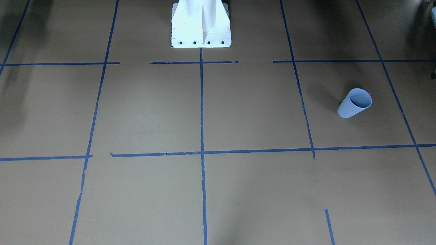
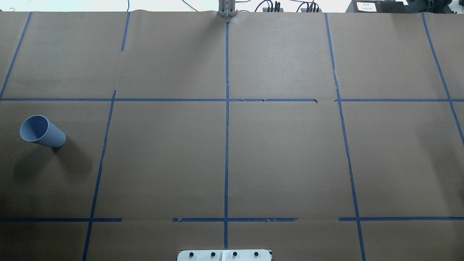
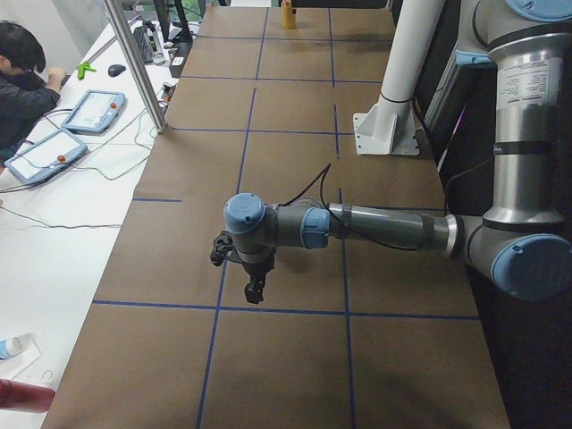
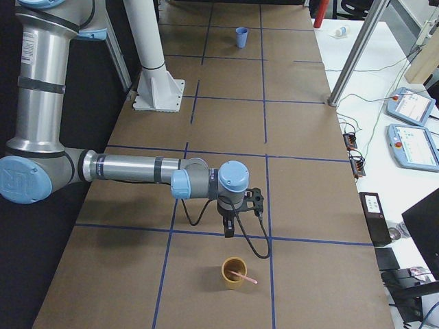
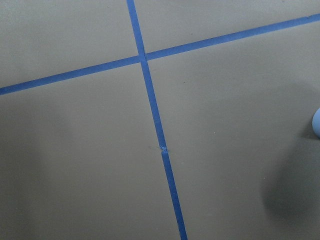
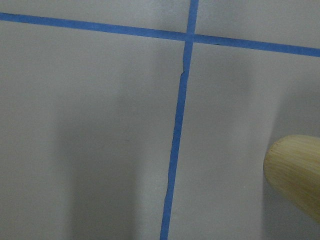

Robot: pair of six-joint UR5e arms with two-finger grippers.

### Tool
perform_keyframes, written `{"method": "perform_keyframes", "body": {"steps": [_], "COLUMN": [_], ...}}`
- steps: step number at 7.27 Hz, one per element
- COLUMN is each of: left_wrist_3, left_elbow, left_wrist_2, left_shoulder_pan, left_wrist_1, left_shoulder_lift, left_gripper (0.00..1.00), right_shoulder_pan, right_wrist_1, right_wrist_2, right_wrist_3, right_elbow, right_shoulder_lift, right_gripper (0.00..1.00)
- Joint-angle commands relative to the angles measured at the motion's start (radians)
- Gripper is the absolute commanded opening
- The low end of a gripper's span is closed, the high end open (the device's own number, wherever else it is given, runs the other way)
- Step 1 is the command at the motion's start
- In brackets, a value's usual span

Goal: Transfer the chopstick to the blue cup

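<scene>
The blue cup stands upright on the brown paper, on my left side of the table; its edge shows at the right border of the left wrist view. The pink chopstick leans inside an ochre cup at the table's right end. My right gripper hangs point-down a little above the paper, just short of that ochre cup. My left gripper hangs the same way over the table's left part. Both show only in the side views, and they are open.
The ochre cup's ribbed side fills the right wrist view's lower right corner. The white robot pedestal stands at mid-table. A person sits at a side desk with teach pendants. Blue tape lines grid the paper.
</scene>
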Motion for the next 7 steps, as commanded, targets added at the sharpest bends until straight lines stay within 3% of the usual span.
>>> {"method": "perform_keyframes", "body": {"steps": [1, 4, 7], "left_wrist_3": [0.001, -0.003, -0.01], "left_elbow": [-0.001, -0.004, 0.006], "left_wrist_2": [0.0, 0.008, 0.008], "left_shoulder_pan": [0.0, 0.008, 0.017], "left_wrist_1": [0.0, 0.0, -0.142], "left_shoulder_lift": [0.0, -0.001, -0.058], "left_gripper": [1.0, 1.0, 1.0], "right_shoulder_pan": [0.0, 0.0, 0.0], "right_wrist_1": [0.0, 0.002, 0.002], "right_wrist_2": [0.0, 0.0, 0.0], "right_wrist_3": [0.0, 0.0, 0.002], "right_elbow": [0.0, 0.003, 0.011], "right_shoulder_lift": [0.001, 0.001, 0.002], "right_gripper": [1.0, 1.0, 1.0]}}
